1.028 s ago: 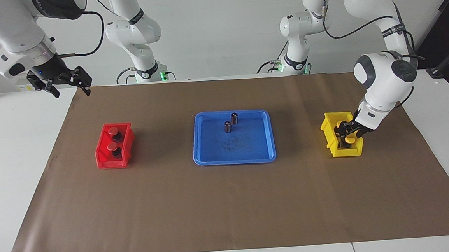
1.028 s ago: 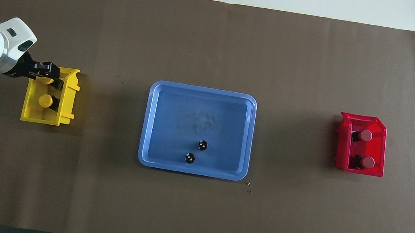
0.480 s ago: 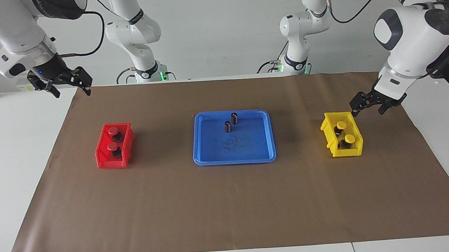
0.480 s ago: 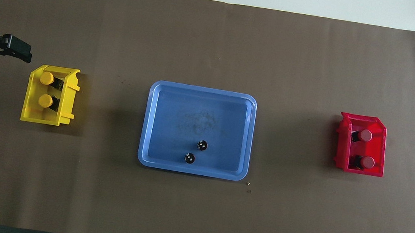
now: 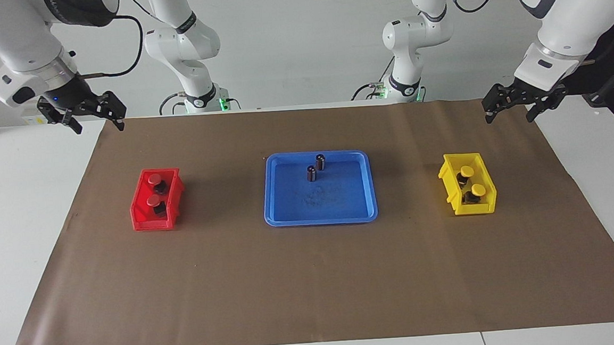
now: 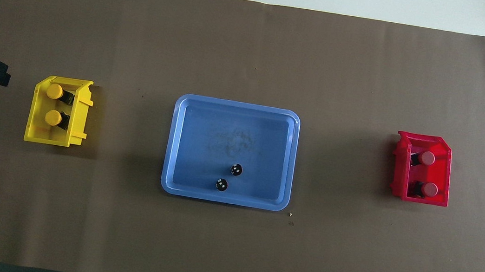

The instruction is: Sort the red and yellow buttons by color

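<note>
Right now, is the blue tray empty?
No. The blue tray holds two dark cylinders, standing upright near its edge toward the robots.

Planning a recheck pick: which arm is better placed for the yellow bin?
Left: left gripper hangs open at the yellow bin's end; right gripper is at the red bin's end.

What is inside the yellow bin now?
The yellow bin holds two yellow buttons, each standing upright with its black body showing. Nothing else is visible; the floor under them is covered.
</note>
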Motion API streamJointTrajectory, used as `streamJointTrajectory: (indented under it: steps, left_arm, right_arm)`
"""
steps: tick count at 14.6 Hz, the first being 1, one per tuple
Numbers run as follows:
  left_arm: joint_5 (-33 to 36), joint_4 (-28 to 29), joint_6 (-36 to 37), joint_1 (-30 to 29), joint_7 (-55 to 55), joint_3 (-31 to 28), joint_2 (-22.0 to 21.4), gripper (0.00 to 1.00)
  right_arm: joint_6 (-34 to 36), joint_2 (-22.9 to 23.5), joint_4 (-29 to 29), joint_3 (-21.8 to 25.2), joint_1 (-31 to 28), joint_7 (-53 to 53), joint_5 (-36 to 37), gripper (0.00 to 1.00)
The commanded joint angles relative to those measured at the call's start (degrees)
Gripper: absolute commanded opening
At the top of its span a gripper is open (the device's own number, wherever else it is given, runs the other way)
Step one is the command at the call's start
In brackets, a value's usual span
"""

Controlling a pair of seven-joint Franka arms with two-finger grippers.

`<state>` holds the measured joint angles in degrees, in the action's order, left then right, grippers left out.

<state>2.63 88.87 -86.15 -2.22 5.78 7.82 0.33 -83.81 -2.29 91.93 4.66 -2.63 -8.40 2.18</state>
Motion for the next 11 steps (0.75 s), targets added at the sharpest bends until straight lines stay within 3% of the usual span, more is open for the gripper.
streamJointTrajectory:
  steps: [1, 11]
  left_arm:
    - [-0.51, -0.28, 1.86, 0.46, 0.46, 1.32, -0.42, 1.0]
    - [-3.51, -1.51, 3.0, -0.33, -0.95, 0.62, -1.91, 1.0]
  right_arm:
    - [0.4, -0.69, 0.71, -0.26, -0.27, 0.49, -0.33, 1.0]
    - [0.4, -0.69, 0.71, -0.26, -0.27, 0.57, -0.33, 1.0]
